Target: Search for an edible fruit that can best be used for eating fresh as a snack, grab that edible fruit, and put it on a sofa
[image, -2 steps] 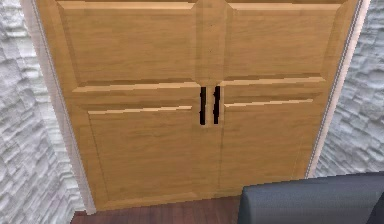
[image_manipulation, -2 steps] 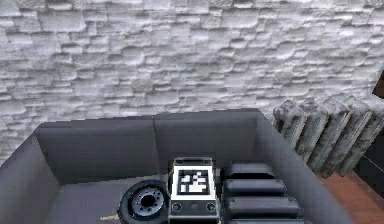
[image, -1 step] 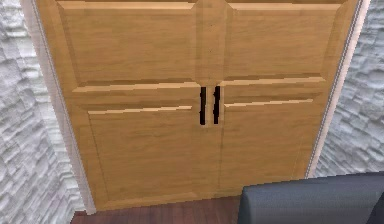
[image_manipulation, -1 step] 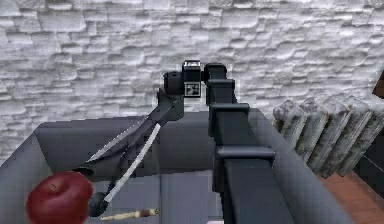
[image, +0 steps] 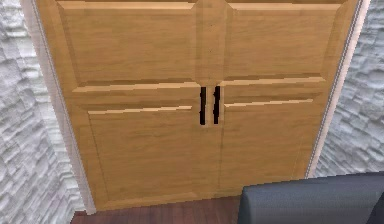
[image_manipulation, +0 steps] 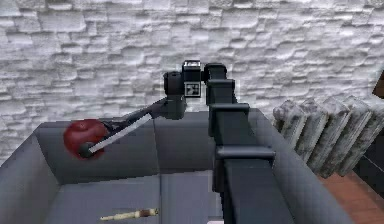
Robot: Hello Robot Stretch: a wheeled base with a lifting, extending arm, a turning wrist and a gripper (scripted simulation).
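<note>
A round red apple (image_manipulation: 78, 135) hangs at the end of my gripper's (image_manipulation: 95, 147) thin fingers, so the gripper holds it. It is in front of the backrest of a grey sofa (image_manipulation: 185, 150), clear of the seat cushion, toward the arm side view's left. The dark arm bar rises from the bottom edge to the two white marker squares above the sofa's back. A corner of the same grey sofa (image: 320, 200) shows at the forward view's bottom right.
A thin pale stick-like thing (image_manipulation: 128, 213) lies on the sofa seat. A white stone wall (image_manipulation: 100, 60) stands behind the sofa, with a grey radiator (image_manipulation: 330, 125) at the right. Straight ahead are wooden double doors (image: 140, 100) with black handles (image: 209, 105).
</note>
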